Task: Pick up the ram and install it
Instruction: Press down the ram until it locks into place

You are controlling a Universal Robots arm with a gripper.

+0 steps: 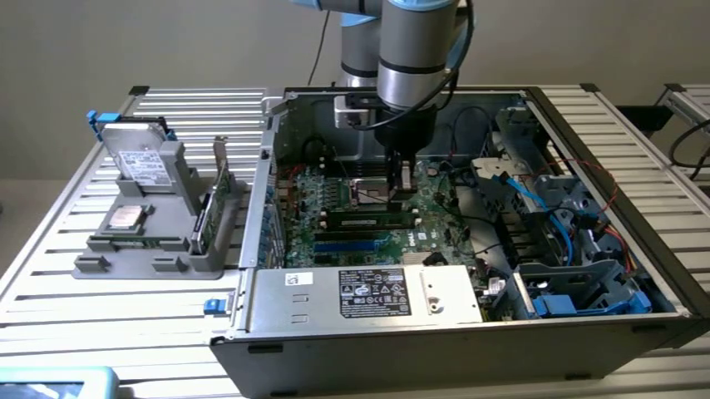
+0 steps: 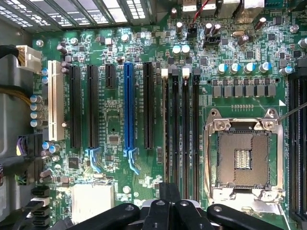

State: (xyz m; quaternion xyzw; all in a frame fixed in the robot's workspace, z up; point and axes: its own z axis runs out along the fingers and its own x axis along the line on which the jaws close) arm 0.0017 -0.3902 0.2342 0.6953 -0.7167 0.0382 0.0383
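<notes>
- Fingers (image 2: pixel 165 213) are being kept together, with nothing clamped between them.
- Gripper (image 1: pixel 403 177) is being held low over the motherboard (image 2: pixel 120 124).
- Ram (image 1: pixel 370 222) is being seen seated in its slot, just beside the fingertips.

The desk (image 1: pixel 66 274) is ribbed, bare silvery metal. The computer case (image 1: pixel 444 332) looks like dull grey sheet metal. The motherboard (image 2: pixel 115 120) is glossy green, with a shiny metal processor socket (image 2: pixel 242 158) and matt black plastic slots (image 2: pixel 91 105).

Slatted table (image 1: pixel 66 274): grey tray (image 1: pixel 155 249) beside PC case (image 1: pixel 444 332).
</notes>
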